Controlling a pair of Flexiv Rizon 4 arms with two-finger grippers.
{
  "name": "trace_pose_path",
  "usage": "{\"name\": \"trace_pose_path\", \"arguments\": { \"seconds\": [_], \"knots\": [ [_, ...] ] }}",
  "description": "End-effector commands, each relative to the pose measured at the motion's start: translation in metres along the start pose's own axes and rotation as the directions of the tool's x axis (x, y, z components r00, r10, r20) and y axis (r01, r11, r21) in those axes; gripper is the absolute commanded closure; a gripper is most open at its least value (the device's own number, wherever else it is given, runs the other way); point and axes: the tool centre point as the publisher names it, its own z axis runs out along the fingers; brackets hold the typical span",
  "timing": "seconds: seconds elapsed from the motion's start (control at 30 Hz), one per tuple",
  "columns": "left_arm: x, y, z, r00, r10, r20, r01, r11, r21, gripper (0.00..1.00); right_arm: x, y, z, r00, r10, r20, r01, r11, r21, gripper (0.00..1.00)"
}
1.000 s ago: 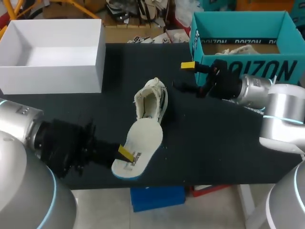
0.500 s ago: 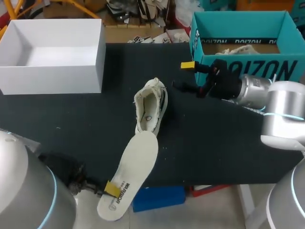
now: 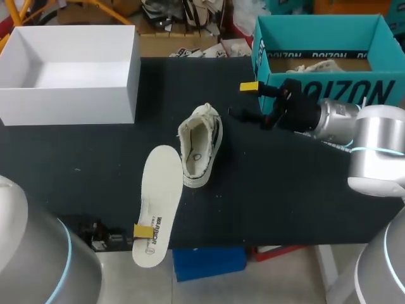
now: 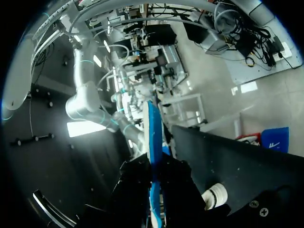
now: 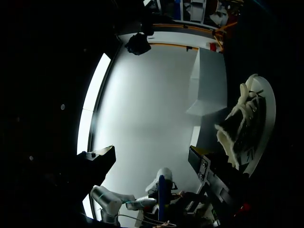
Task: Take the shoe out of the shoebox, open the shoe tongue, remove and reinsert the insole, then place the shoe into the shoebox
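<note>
Insole (image 3: 158,193) alongside shoe (image 3: 201,147), broad end far, narrow end in left pincer (image 3: 143,231)

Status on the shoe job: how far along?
Done: shoe is out on the table, insole removed. In hand: left gripper grips the insole's heel end beside the shoe; right gripper is open, apart from the shoe. To do: reinsert insole, box the shoe.

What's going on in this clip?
The left pincer grips one end of the insole. The insole is out of the shoe and stretches alongside it, reaching past the table's front edge. The shoe sits mid-table with its opening up. The right pincer hangs open beside the teal box, holding nothing.
</note>
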Motion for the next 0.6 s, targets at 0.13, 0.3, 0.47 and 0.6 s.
{"name": "trace_pose_path", "arguments": {
  "seconds": [0.13,0.3,0.47,0.6],
  "knots": [
    [0.012,0.038,0.026,1.0,-0.022,-0.002,0.022,0.995,-0.092,1.0,0.0,-0.001,0.0,1.0,0.001,0.0,-0.001,1.0,0.0,0.0],
    [0.014,0.067,0.034,1.0,-0.017,-0.012,0.015,0.996,-0.09,1.0,0.0,-0.001,0.0,1.0,0.001,0.0,-0.001,1.0,0.0,0.0],
    [0.016,0.093,0.036,1.0,-0.01,-0.013,0.009,0.997,-0.075,1.0,0.0,-0.001,0.0,1.0,0.001,0.0,-0.001,1.0,0.0,0.0],
    [0.02,0.112,0.033,1.0,-0.006,-0.023,0.005,0.998,-0.061,1.0,0.0,-0.001,0.0,1.0,0.001,0.0,-0.001,1.0,0.0,0.0]
  ]
}}
